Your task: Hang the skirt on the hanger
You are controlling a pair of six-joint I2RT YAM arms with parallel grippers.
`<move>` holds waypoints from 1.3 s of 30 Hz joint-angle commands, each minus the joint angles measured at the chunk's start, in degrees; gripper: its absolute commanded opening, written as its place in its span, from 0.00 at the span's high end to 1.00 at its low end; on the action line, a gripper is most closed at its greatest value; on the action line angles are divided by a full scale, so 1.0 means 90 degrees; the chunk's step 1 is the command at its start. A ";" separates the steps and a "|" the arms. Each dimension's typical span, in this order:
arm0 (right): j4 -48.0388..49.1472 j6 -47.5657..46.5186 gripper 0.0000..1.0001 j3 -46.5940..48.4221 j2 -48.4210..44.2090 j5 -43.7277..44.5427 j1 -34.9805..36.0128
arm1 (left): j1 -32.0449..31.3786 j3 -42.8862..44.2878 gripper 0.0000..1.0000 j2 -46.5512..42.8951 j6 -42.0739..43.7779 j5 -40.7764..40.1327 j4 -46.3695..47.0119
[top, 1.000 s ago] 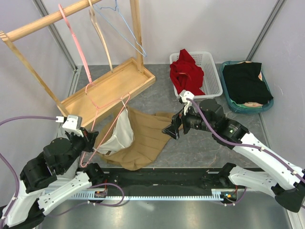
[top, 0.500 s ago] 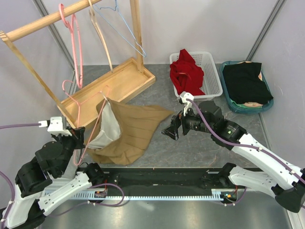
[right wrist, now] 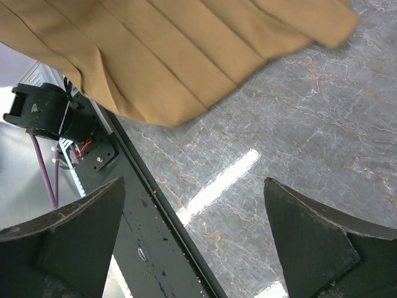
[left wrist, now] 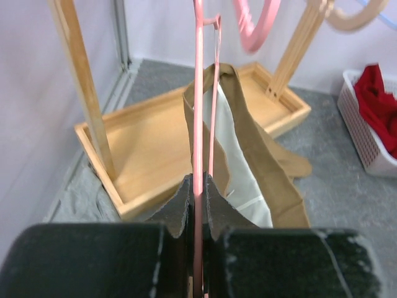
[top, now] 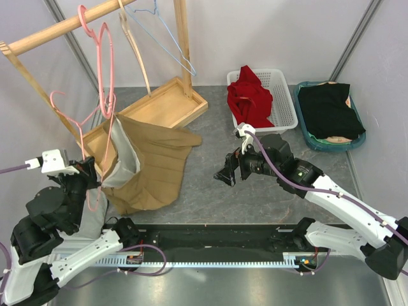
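Clamped down hard with the left pincer [top: 88, 177] [left wrist: 197, 186], jaws all but touching, nothing between them but the thin wire of the pink hanger [left wrist: 197, 124]. Held that hanger edge-on to the wrist camera, running straight up and away from the fingertips. And there, just beyond those tips, found the tan skirt [top: 150, 166] [left wrist: 263, 167] [right wrist: 173, 49], waistband caught over the hanger's far end, pale lining [left wrist: 239, 155] gaping open toward the pincer. Had the top of it lifted off the surface, but left the lower end trailing down ahead and to the right of the pincer onto the grey tabletop [right wrist: 298, 124]. Spotted the wooden rack [top: 156, 105] [left wrist: 155, 149] right behind the cloth, tray base just past the skirt, one upright off to the pincer's left in the wrist view. Over on the other side, had the right pincer [top: 228, 173] [right wrist: 192, 211] spread as wide as could be, gripping nothing at all, hovering over bare tabletop. Showed the skirt's edge ahead of its fingers, near but apart, no contact. Left the white basket [top: 284, 95] with a red garment [top: 248, 95] beyond that pincer, and the teal tub [top: 305, 131] with a black garment [top: 328, 109] further off to its right.
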 commanded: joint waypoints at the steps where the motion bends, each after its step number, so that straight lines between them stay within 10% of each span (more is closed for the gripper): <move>1: 0.0264 0.0192 0.02 0.0039 0.0086 0.0084 0.0032 | 0.0013 0.0811 0.98 0.1026 0.1377 -0.0683 0.1849; 15: 0.0352 0.0280 0.02 -0.0136 0.0008 0.0025 0.0032 | 0.0004 0.1146 0.98 0.2151 0.2132 -0.0811 0.2623; 27: 0.0459 0.0348 0.02 -0.0146 -0.0031 -0.0082 0.0032 | 0.0091 0.0511 0.98 0.2239 0.0346 -0.0986 0.0933; 39: 0.0459 0.0417 0.02 -0.0205 -0.0128 -0.0121 0.0023 | 0.1926 0.0657 0.98 0.3196 0.0511 0.1044 0.1489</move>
